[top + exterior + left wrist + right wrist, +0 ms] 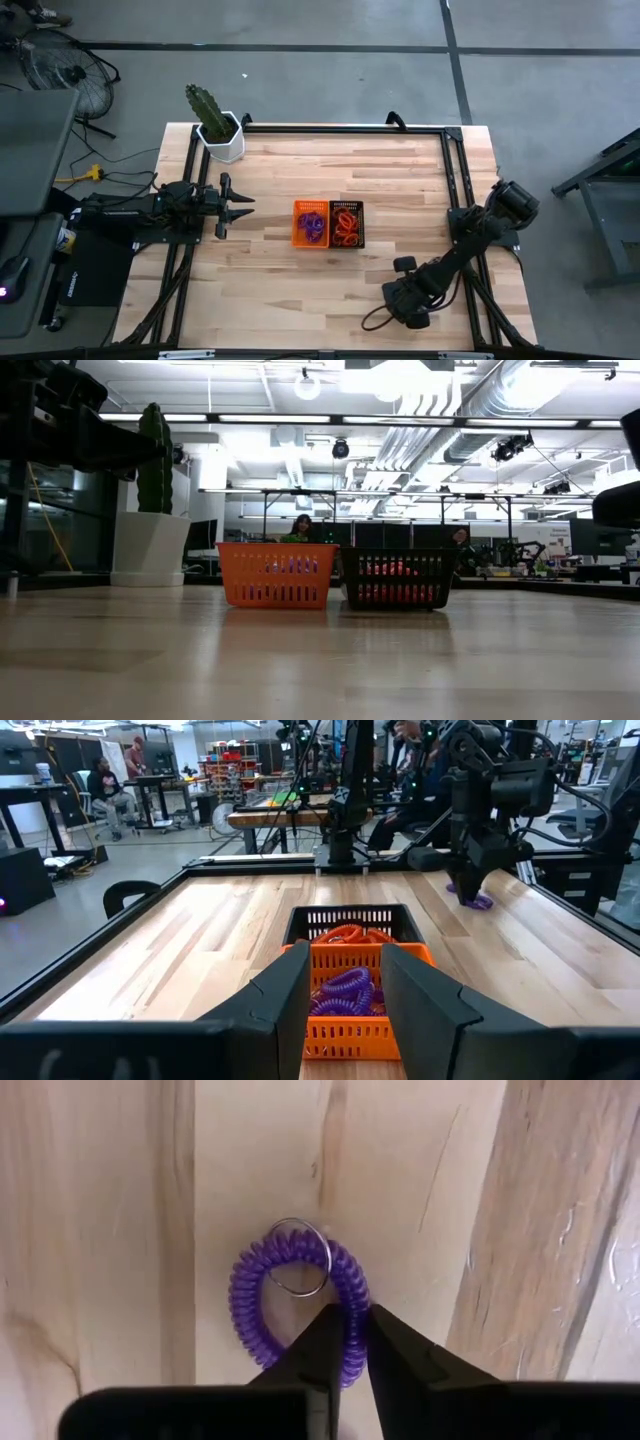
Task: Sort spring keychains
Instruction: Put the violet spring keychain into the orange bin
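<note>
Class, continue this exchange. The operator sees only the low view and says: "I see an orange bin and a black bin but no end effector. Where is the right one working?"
Observer: The right end effector is down over the right part of the table, well apart from the orange bin.
Operator: Is it holding anything?
Observer: Its fingers pinch a purple keychain lying flat on the wood.
Operator: And the left one?
Observer: The left end effector hangs open, pointing at the orange bin.
</note>
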Robot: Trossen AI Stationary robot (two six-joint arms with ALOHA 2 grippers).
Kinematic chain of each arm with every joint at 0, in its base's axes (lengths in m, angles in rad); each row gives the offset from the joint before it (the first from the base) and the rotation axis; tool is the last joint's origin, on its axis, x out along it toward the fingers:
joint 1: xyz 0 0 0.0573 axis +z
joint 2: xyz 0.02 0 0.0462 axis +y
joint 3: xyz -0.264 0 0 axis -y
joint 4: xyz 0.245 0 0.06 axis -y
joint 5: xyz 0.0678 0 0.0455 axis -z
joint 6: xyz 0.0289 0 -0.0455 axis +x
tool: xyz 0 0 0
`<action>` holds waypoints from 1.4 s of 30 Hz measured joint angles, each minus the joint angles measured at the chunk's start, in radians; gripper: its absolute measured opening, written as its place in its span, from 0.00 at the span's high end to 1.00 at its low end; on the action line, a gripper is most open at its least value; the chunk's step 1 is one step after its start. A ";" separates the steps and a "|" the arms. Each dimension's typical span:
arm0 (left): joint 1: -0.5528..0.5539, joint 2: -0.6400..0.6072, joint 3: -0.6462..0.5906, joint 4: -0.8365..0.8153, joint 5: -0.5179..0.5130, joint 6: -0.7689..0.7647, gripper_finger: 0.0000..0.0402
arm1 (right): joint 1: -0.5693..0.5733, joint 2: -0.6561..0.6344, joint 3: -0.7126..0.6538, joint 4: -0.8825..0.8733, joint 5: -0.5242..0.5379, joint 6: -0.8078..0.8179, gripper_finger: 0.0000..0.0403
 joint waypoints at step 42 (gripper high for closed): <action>0.000 0.000 0.000 0.000 0.000 0.000 0.70 | -0.584 0.224 0.695 -0.017 0.130 -0.240 0.90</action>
